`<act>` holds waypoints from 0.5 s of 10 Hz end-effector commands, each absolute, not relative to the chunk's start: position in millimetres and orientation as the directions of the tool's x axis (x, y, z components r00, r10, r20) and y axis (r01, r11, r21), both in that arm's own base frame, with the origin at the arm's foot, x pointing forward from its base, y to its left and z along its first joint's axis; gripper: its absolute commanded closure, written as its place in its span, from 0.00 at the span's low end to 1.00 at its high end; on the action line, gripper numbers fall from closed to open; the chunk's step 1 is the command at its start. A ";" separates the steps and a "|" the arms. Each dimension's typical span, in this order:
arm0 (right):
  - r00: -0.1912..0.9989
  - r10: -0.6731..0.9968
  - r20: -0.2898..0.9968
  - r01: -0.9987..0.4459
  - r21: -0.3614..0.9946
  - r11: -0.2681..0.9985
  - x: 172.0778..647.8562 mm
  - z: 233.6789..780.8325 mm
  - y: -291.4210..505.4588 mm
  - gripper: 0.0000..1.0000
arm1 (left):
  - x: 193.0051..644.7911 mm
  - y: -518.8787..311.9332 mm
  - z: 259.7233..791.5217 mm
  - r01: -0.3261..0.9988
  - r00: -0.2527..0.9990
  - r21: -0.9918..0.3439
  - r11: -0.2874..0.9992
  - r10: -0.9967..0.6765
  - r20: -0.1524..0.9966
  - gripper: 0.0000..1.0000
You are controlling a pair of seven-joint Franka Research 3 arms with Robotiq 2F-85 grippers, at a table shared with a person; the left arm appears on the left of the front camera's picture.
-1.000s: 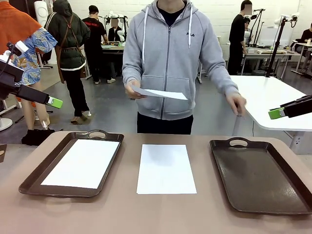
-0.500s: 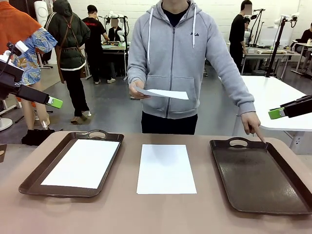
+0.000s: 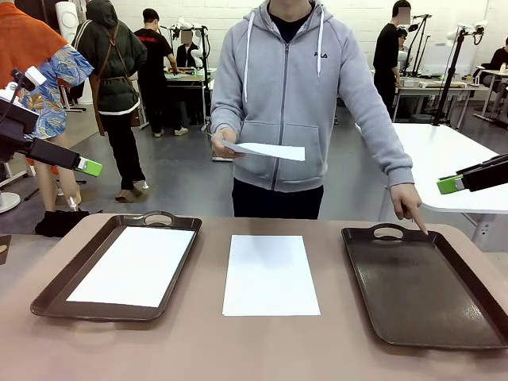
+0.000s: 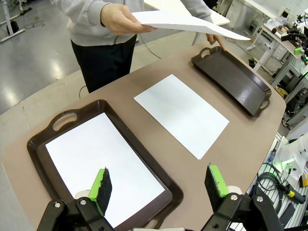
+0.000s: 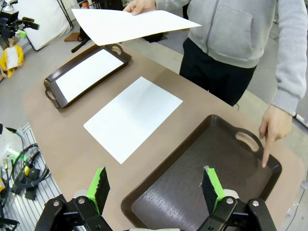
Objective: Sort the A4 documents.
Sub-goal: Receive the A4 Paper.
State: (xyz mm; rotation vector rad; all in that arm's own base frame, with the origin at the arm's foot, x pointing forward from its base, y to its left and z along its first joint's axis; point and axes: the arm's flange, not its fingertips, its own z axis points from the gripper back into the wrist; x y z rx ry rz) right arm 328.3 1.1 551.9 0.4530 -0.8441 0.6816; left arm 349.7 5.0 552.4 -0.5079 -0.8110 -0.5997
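Front: the person's near hand [image 3: 225, 144] pinches the held sheet [image 3: 271, 151], and the pointing hand [image 3: 408, 202] has a finger down by the right tray [image 3: 421, 294] handle.

Left wrist: left gripper [image 4: 159, 180] is spread wide, gripping nothing. The tray sheet [image 4: 96, 161] lies right under it in the left tray [image 4: 34, 144], and the table sheet [image 4: 180, 113] is just past.

Right wrist: right gripper [image 5: 155, 184] is spread wide too, with the right tray beneath.

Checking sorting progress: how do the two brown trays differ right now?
The left tray holds a white sheet; the right tray holds none. The person's hand points at the right tray's far corner, not at the left tray. Both are dark brown, handled, flat on the table.
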 end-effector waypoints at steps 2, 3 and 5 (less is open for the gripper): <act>0.473 0.361 0.804 -0.714 0.110 0.691 329.9 549.8 2.0 0.00 | 349.7 4.5 553.0 0.665 0.539 -0.183 0.724 -0.296 0.788 0.00; 0.473 0.361 0.804 -0.714 0.110 0.691 329.9 549.8 2.0 0.00 | 349.7 4.5 553.0 0.665 0.539 -0.183 0.724 -0.296 0.788 0.00; 0.473 0.361 0.804 -0.714 0.110 0.691 329.9 549.8 2.0 0.00 | 349.7 4.5 553.0 0.665 0.539 -0.183 0.724 -0.296 0.788 0.00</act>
